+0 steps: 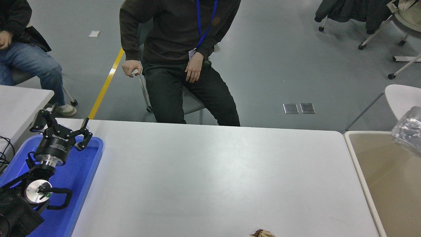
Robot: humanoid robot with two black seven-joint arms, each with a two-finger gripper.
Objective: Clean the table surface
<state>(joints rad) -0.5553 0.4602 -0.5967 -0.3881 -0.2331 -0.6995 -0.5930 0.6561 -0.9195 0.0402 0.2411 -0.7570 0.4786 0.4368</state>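
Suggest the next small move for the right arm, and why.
Probably drop the wrapper into the bin at the table's right end: it hangs over that bin at the picture's right edge. The arm holding it is out of view. After that, likely go for the brown scrap at the table's near edge. The left gripper sits open over the blue tray.

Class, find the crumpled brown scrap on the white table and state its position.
In the head view, the crumpled brown scrap lies on the table surface at its near edge, right of centre, partly cut off by the picture's bottom, far from the blue tray.
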